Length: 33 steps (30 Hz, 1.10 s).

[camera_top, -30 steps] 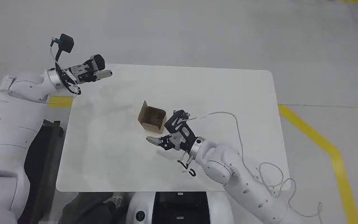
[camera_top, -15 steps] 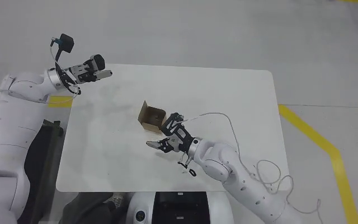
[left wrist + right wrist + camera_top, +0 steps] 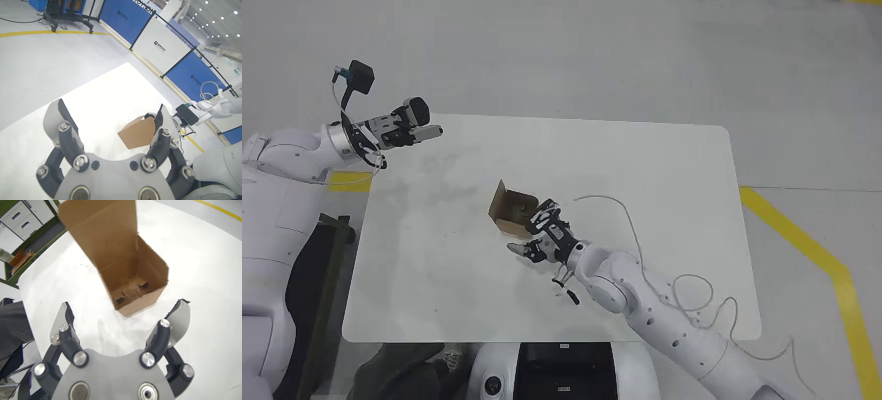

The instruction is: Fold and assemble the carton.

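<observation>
Carton point(image 3: 514, 208) sits upright on the table point(image 3: 662, 170), just off table centre toward 9 o'clock in the top view. Mouth is open and facing up. One flap stands tall on its 10 o'clock side. In the right wrist view the carton point(image 3: 132, 262) has its bottom panels folded in across the floor, and the near wall has a short, slightly ragged edge.

Right claw point(image 3: 529, 238) is at the carton's 5 o'clock, just beside it and not touching. Jaws are spread wide with nothing between them; the right wrist view has the claw point(image 3: 123, 313) low over the table point(image 3: 198, 275), facing the carton's near wall.

Left claw point(image 3: 427, 128) is at the table's 10 o'clock corner, well apart from the carton. Jaws are spread wide and empty point(image 3: 110, 106), pointing along the table's far edge, past the carton point(image 3: 138, 132).

White cable point(image 3: 612, 205) from the right arm loops over the table at the carton's 3 o'clock.
</observation>
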Available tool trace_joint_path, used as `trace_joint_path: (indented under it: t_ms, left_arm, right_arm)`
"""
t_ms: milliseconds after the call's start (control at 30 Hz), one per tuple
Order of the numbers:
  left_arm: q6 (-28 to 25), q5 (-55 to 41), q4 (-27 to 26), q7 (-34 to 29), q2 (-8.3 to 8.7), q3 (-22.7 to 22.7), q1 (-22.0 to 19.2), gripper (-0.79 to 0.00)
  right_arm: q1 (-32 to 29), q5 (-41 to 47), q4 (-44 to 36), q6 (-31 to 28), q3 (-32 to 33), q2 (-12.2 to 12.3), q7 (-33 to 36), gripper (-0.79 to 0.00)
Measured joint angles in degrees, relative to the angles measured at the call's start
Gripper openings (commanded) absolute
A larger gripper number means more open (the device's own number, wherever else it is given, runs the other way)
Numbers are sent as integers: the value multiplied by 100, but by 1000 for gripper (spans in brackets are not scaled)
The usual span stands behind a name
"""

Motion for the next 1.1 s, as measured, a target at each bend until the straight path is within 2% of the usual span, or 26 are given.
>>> trace_joint_path:
  t_ms: [333, 600, 700, 900, 967, 1100]
  left_arm:
    - [0, 0, 0, 0, 0, 0, 0, 0]
    - [0, 0, 0, 0, 0, 0, 0, 0]
    - [0, 0, 0, 0, 0, 0, 0, 0]
    - [0, 0, 0, 0, 0, 0, 0, 0]
    - [0, 0, 0, 0, 0, 0, 0, 0]
    - [0, 0, 0, 0, 0, 0, 0, 0]
  right_arm:
    - [302, -118, 507, 653, 78, -182, 153, 0]
    - [507, -276, 625, 1504, 471, -250, 336, 0]
    - [464, -271, 558, 1360, 513, -255, 375, 0]
    - [239, -307, 308, 656, 335, -260, 624, 0]
    - [160, -325, 231, 613, 268, -286, 477, 0]
    - [107, -271, 236, 890, 215, -378, 53, 0]
